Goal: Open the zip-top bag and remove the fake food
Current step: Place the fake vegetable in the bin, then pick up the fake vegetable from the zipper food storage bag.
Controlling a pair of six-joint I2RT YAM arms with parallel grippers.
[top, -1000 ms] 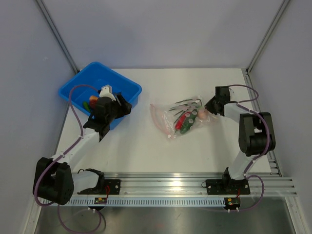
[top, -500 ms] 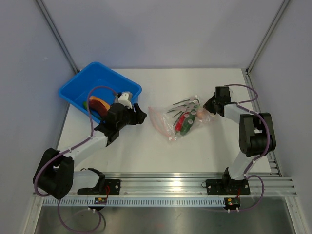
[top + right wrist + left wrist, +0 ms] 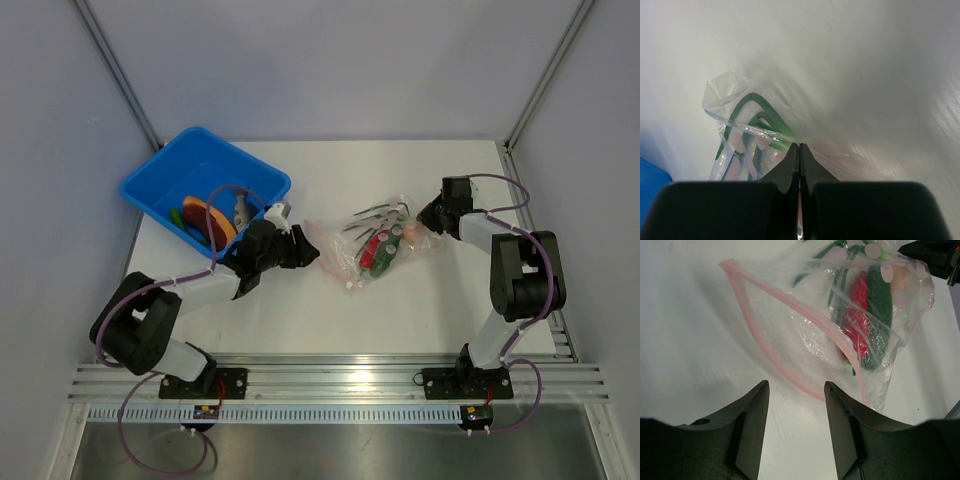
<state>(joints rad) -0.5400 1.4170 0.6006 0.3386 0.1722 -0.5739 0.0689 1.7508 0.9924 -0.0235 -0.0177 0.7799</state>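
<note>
Film of the zip-top bag [image 3: 332, 240] is pinched in the right gripper [image 3: 428, 222], fingers pressed together. Fake food [image 3: 383, 250] lies inside, just ahead of the left gripper [image 3: 795, 390], whose fingers are spread. Blue bin [image 3: 200, 165] sits behind it.

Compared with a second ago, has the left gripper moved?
Yes. The left gripper has swung right, off the blue bin, and now sits open at the pink zip edge of the bag.
</note>
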